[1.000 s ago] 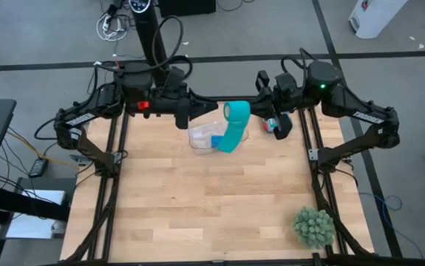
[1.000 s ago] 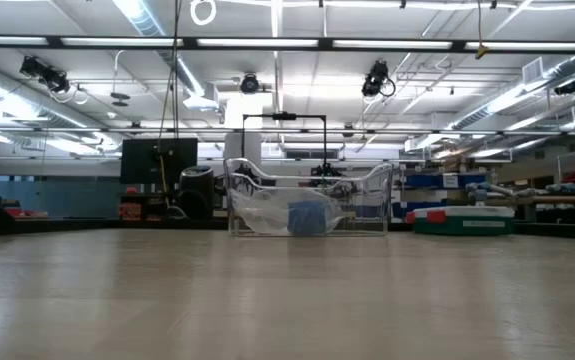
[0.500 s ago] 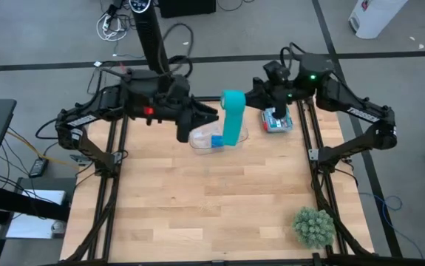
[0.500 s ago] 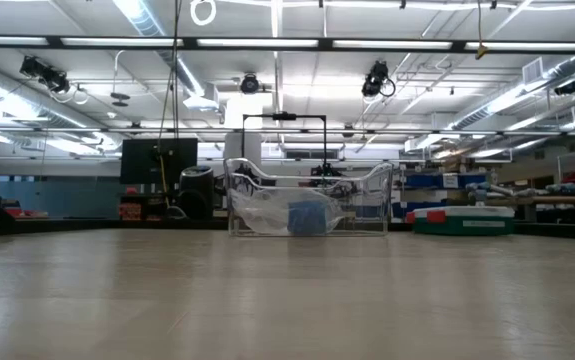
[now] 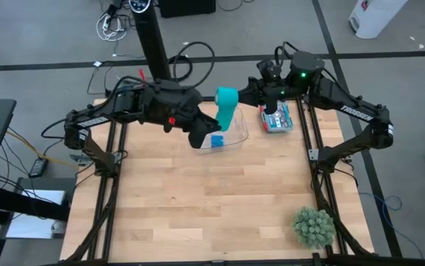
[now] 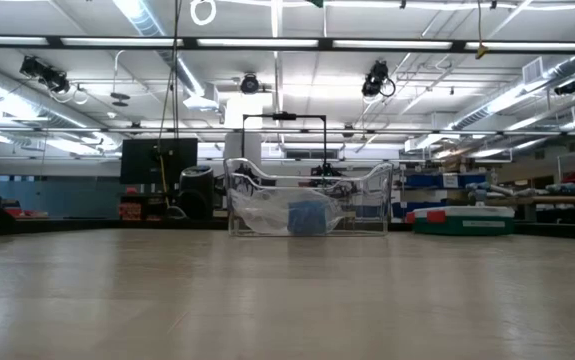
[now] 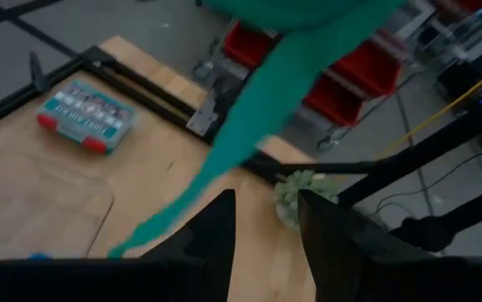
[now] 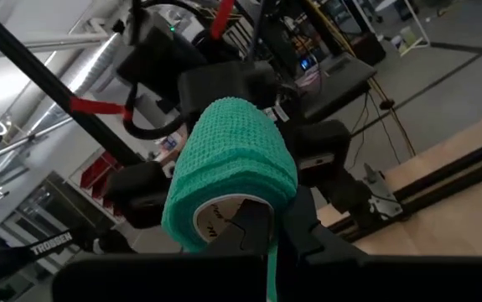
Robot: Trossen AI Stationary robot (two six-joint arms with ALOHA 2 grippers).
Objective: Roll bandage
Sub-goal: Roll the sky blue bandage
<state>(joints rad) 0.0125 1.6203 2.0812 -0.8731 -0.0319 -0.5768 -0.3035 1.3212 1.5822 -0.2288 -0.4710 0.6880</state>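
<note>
At the near right corner sits a small green plant (image 5: pixel 314 226). Far off, our left gripper (image 5: pixel 206 137), jaws apart, hovers over the clear tray (image 5: pixel 236 137); our right gripper (image 5: pixel 246 94) is clamped on the bandage (image 5: pixel 227 97), its tail hanging high above the tray, a case (image 5: pixel 277 118) beside.

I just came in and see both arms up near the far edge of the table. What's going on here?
The robot is rolling a teal bandage. The right gripper is shut on the bandage's coiled end, holding it up in the air, while a loose strip hangs down toward a clear plastic container on the table. The left gripper has its fingers apart and is held high over that container, with the hanging strip just beyond it. A small case and a plant sit off to the side.
</note>
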